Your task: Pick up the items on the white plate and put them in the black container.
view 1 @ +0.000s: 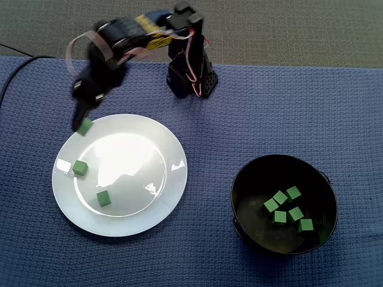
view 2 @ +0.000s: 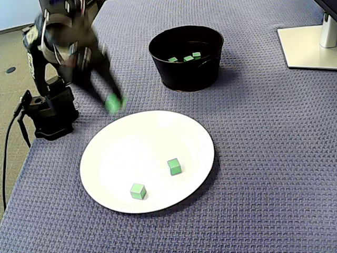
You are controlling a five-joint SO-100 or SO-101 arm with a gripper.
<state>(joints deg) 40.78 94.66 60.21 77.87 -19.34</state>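
Step in hand: carry phase, one piece up. The gripper (view 1: 83,122) is pinching a green cube (view 1: 85,127) at its tip, above the upper-left rim of the white plate (view 1: 122,226) in this fixed view. The other fixed view shows the same cube (view 2: 112,102) off the plate's far-left edge, between plate (view 2: 142,138) and arm base. The arm is smeared there, so I can't judge how squarely the fingers sit on it.

Two more cubes (view 1: 80,168) (view 1: 103,198) lie on the plate, well apart from the gripper. The black container (view 1: 239,182) sits right of the plate and already holds several cubes (view 1: 280,197).

Next move needs:
- swing across the blue cloth (view 1: 299,107) to above the container
- clear the rim
- let go over the middle, not the wall
- return for the remaining two
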